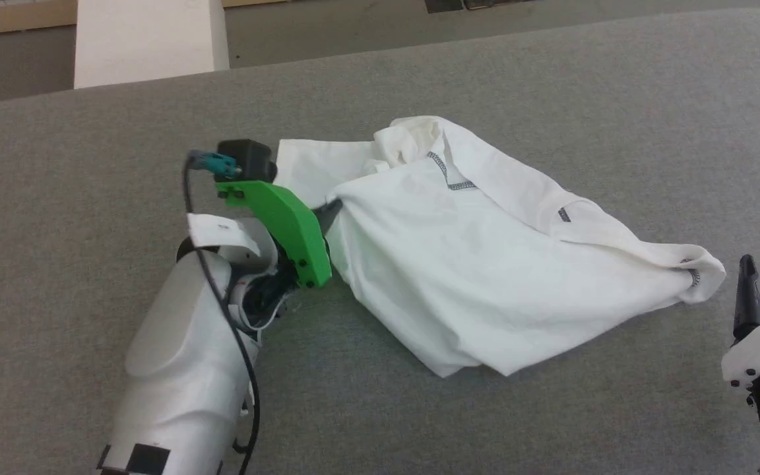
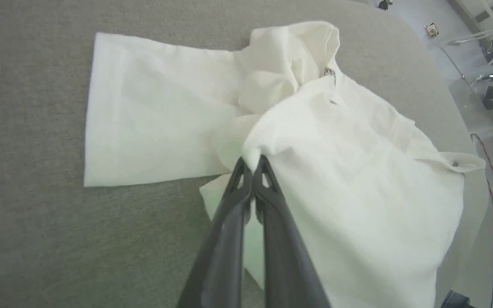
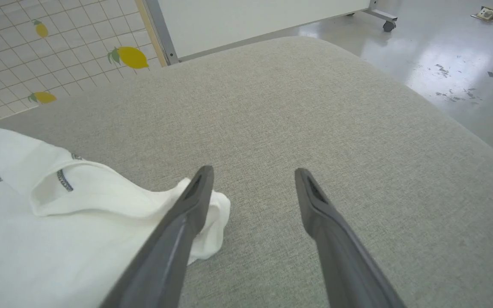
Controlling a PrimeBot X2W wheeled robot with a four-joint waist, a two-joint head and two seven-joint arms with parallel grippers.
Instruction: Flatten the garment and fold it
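White cotton is pinched between the closed fingers of the left gripper: a fold of the crumpled white T-shirt with dark zigzag seams, laid on the grey fabric table, long axis left to right. The right gripper is held open beside its right end

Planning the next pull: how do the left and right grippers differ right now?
The left gripper is shut, pinching a fold of the garment; the right gripper is open and holds nothing. The left gripper sits at the garment's left side, cloth bunched at its tips; the right gripper is beside the garment's right corner, over bare grey surface. Both have long dark fingers.
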